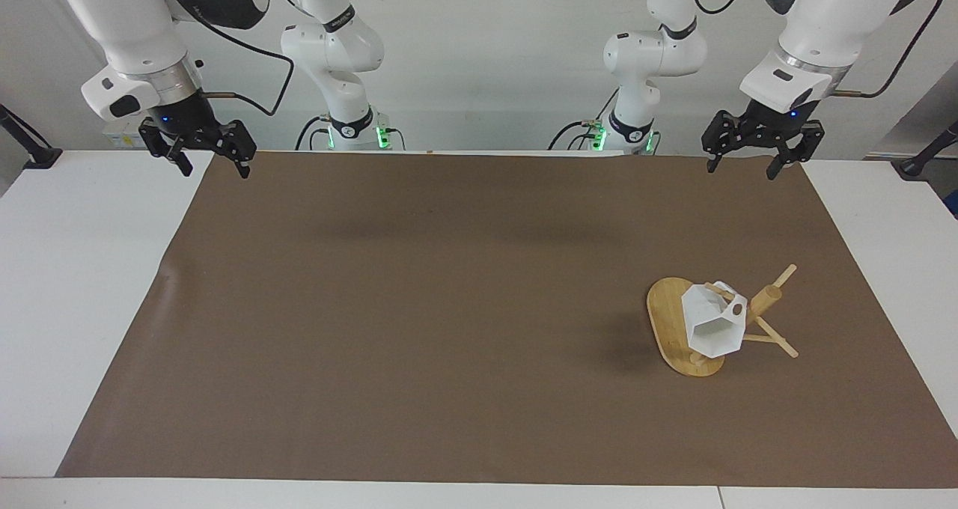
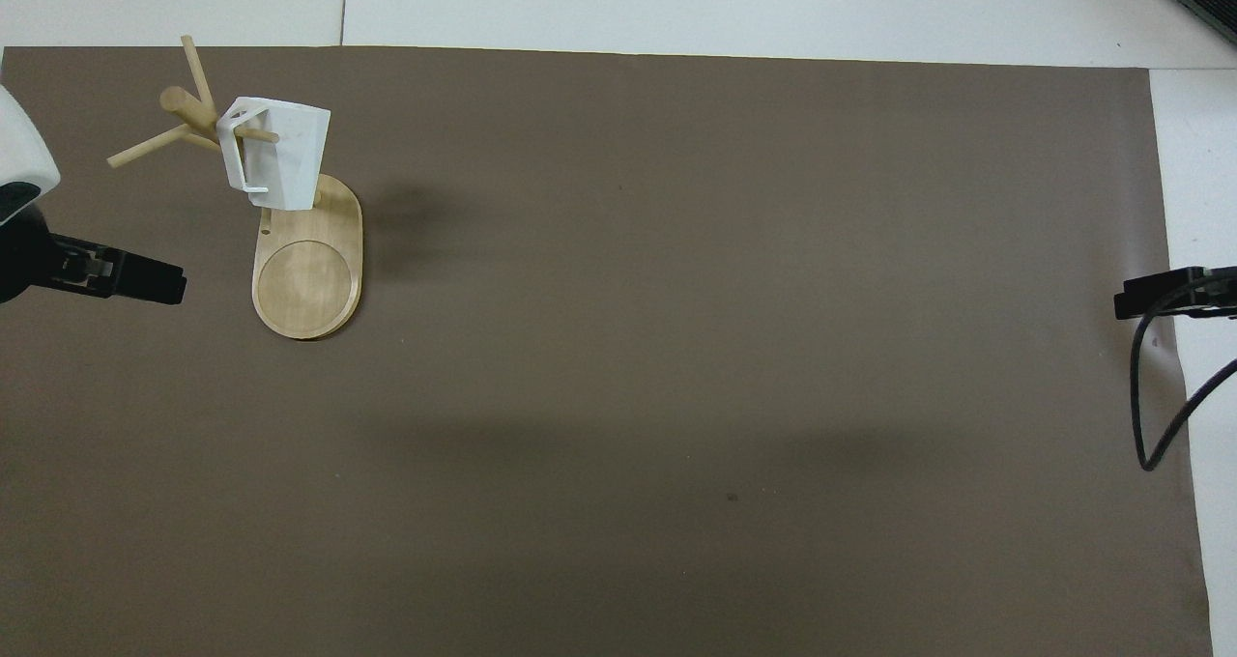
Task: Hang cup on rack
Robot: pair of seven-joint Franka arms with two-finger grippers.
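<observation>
Both claws released and empty; cup already hanging on the rack.

My left gripper (image 1: 756,153) hangs with jaws apart over the brown mat's (image 1: 419,307) left side, at the left arm's end; my right gripper (image 1: 200,150) waits the same way at the right arm's end. I see the cup (image 1: 715,322) hooked by its handle on a peg of the rack (image 1: 670,322), tilted over the oval base, well apart from both claws. I judge the hanging done, so the careful thing is to keep both arms high and clear of the pegs. Nothing else lies on the mat to block them.
</observation>
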